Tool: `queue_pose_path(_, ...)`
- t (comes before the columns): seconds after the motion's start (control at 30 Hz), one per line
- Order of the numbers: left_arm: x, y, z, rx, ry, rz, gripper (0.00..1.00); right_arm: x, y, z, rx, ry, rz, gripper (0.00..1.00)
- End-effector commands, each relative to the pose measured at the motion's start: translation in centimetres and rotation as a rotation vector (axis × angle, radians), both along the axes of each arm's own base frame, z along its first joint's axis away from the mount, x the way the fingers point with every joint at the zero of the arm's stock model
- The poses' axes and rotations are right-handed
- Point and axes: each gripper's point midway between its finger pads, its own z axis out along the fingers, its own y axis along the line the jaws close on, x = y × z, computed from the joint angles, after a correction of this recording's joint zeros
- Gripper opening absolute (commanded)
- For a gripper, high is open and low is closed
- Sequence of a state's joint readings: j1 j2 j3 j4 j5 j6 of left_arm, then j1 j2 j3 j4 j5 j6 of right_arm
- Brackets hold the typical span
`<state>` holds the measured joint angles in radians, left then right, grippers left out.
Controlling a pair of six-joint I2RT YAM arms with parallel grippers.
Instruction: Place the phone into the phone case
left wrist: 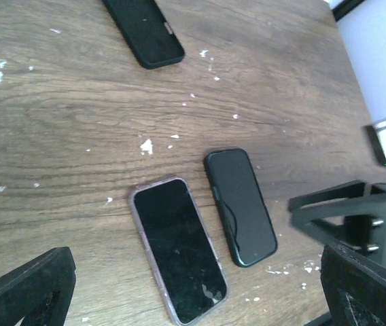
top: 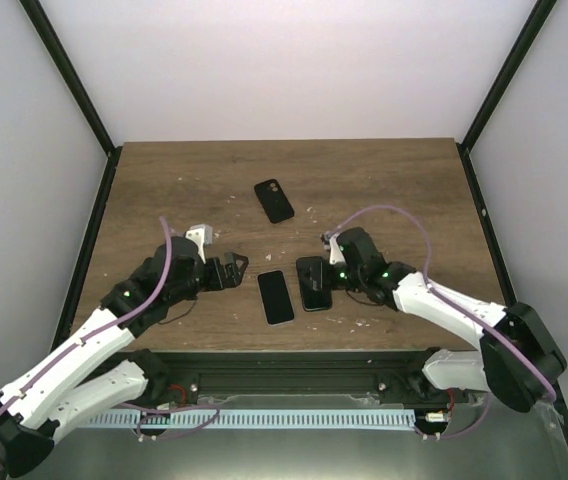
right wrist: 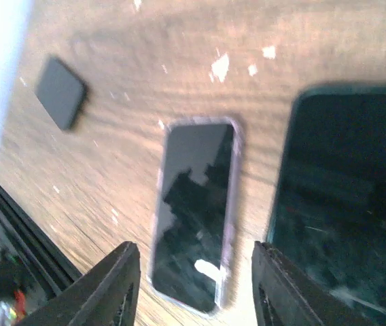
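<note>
The phone [top: 276, 297] lies flat and screen up on the wooden table, near the front edge. It also shows in the left wrist view [left wrist: 178, 250] and the right wrist view [right wrist: 194, 210]. A pale rim runs round its edges: the phone's own frame. My right gripper [right wrist: 196, 288] hovers over the black cover beside the phone, jaws apart, holding nothing; from above it [top: 326, 270] is just right of the phone. My left gripper [left wrist: 193, 299] is wide open and empty, to the left of the phone [top: 232, 270].
A black cover [top: 313, 283] lies right beside the phone on its right [left wrist: 240, 206] [right wrist: 346, 197]. Another black cover [top: 274, 200] lies farther back [left wrist: 144, 30] [right wrist: 60, 92]. White specks dot the wood. Black frame posts flank the table.
</note>
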<state>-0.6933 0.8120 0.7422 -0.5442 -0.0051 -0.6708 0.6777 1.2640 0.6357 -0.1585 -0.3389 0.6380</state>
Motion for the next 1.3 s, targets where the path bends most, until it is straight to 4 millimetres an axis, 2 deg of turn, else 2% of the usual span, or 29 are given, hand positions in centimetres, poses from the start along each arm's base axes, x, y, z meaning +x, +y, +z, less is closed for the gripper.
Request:
queue_pose_path(0.0,0.7,1.7,-1.2,0.044,0.035,0.099,1.0,2.6,0.2,4.6,-0.004,-0.153,-0.046,0.53)
queue_pose_path(0.07,1.2,2.4,-1.9,0.054,0.056,0.146,1.0,3.6,0.1,5.6,-0.018,-0.187,-0.067,0.63)
queue_pose_path(0.13,1.7,3.2,-2.5,0.049,0.073,0.191,1.0,4.3,0.2,6.5,-0.026,-0.215,-0.082,0.83)
queue_pose_path(0.23,2.4,5.4,-3.7,0.041,0.121,0.299,1.0,5.0,0.3,7.2,-0.028,-0.239,-0.094,0.99)
queue_pose_path(0.33,2.8,8.1,-4.9,0.026,0.173,0.438,1.0,5.4,0.3,7.5,-0.032,-0.248,-0.1,1.0)
queue_pose_path(0.5,3.1,12.0,-6.4,0.031,0.224,0.641,1.0,6.6,0.0,6.6,-0.088,-0.266,-0.134,1.0)
queue_pose_path(0.57,3.2,12.4,-6.5,0.035,0.239,0.649,1.0,7.8,-0.4,5.9,-0.143,-0.273,-0.162,1.0)
queue_pose_path(0.73,3.6,11.9,-6.1,0.042,0.213,0.592,1.0,11.8,-0.7,4.7,-0.236,-0.298,-0.205,1.0)
queue_pose_path(0.77,3.6,11.9,-6.1,0.042,0.211,0.595,1.0,12.6,-0.5,4.5,-0.241,-0.303,-0.198,0.99)
queue_pose_path(0.83,3.5,11.9,-6.1,0.043,0.206,0.589,1.0,14.1,0.2,4.2,-0.234,-0.317,-0.177,0.87)
queue_pose_path(0.93,3.5,11.2,-5.7,0.025,0.188,0.54,1.0,16.4,0.8,3.6,-0.254,-0.347,-0.162,0.56)
queue_pose_path(1.0,3.4,10.8,-5.4,0.012,0.174,0.507,1.0,17.7,0.9,3.1,-0.276,-0.361,-0.163,0.42)
queue_pose_path(1.07,3.3,10.1,-5.1,-0.001,0.157,0.458,1.0,19.0,1.1,2.5,-0.295,-0.366,-0.159,0.37)
queue_pose_path(1.1,3.2,9.9,-4.8,-0.007,0.151,0.437,1.0,19.5,1.3,1.5,-0.312,-0.357,-0.155,0.37)
queue_pose_path(1.27,2.6,8.9,-3.9,-0.04,0.131,0.367,1.0,23.0,1.7,-0.3,-0.338,-0.335,-0.168,0.36)
